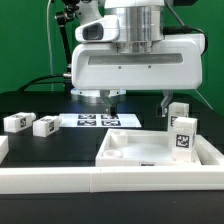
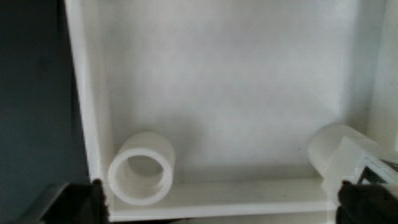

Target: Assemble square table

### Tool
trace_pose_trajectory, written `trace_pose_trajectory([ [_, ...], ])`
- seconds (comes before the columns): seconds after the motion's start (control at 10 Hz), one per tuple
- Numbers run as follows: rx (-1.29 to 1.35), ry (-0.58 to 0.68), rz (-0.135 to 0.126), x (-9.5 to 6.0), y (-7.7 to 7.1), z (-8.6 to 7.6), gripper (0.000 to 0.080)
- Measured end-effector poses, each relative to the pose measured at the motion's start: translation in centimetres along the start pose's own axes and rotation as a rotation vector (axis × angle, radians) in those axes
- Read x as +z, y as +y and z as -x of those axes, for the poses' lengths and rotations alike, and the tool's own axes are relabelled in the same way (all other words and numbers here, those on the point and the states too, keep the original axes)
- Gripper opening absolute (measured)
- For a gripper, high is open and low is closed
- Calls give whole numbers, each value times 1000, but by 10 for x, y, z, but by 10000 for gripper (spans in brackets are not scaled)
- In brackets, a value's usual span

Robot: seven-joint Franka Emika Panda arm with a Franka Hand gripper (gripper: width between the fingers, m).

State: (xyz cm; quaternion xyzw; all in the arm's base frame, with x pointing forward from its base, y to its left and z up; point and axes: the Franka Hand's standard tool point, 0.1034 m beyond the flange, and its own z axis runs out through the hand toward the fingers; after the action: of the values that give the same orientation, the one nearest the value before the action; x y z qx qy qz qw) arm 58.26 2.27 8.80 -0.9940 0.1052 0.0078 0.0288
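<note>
The white square table slab (image 1: 150,152) lies at the front on the exterior view's right, recessed side up. My gripper (image 1: 138,102) hangs just above its near edge, open and empty. In the wrist view the slab (image 2: 222,90) fills the picture, with a round hollow socket (image 2: 143,172) and a second socket (image 2: 342,155) near its edge. The gripper (image 2: 224,208) has its dark fingertips (image 2: 75,205) wide apart, one toward each end of that edge. Two tagged legs (image 1: 15,122) (image 1: 45,125) lie on the exterior view's left. Two more legs (image 1: 182,135) (image 1: 178,110) stand at the slab's right.
The marker board (image 1: 100,120) lies flat behind the gripper. A long white rail (image 1: 60,182) borders the black surface along the front. A green wall and cables stand behind.
</note>
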Motion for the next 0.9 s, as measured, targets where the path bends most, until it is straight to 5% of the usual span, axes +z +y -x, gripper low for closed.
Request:
trace_pose_trajectory([
  [0.2,-6,0,1,2,3,1,648],
  [0.4,-56,31,16,21,28,15,648],
  [0.9,-94,44,42,52,52,24,648],
])
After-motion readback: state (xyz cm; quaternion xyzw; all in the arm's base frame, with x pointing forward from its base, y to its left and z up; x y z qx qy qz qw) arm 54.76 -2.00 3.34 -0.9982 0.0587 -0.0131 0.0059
